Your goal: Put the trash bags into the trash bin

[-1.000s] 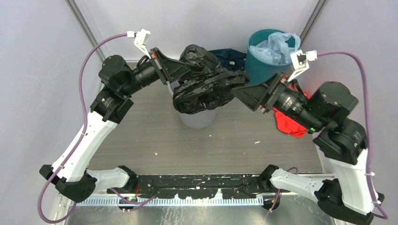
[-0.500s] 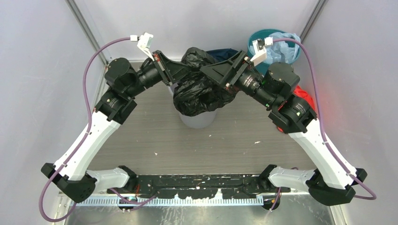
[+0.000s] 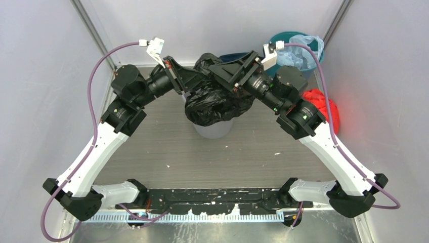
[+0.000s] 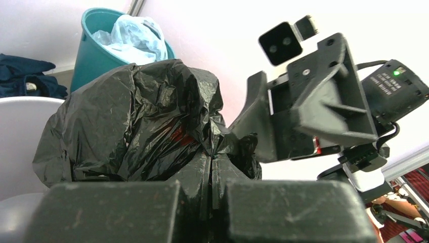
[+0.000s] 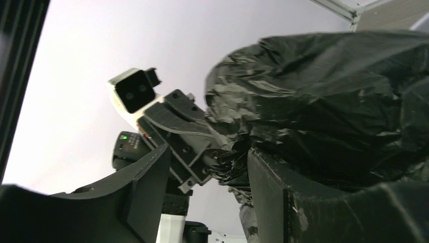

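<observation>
Crumpled black bag [image 3: 216,104] held above grey bin [image 3: 214,131]

It hangs over the bin's mouth at the far middle of the table [image 3: 152,149]. The left gripper [image 4: 211,164] is clamped on a fold; the right gripper [image 5: 207,157] has its jaws wide, just beside the bag

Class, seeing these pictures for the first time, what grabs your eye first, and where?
A crumpled black trash bag hangs above the grey bin mid-table, with the left gripper shut on it and the right gripper open alongside. At the back right, a teal bin holds a pale blue bag, with a red bundle nearby.
</observation>
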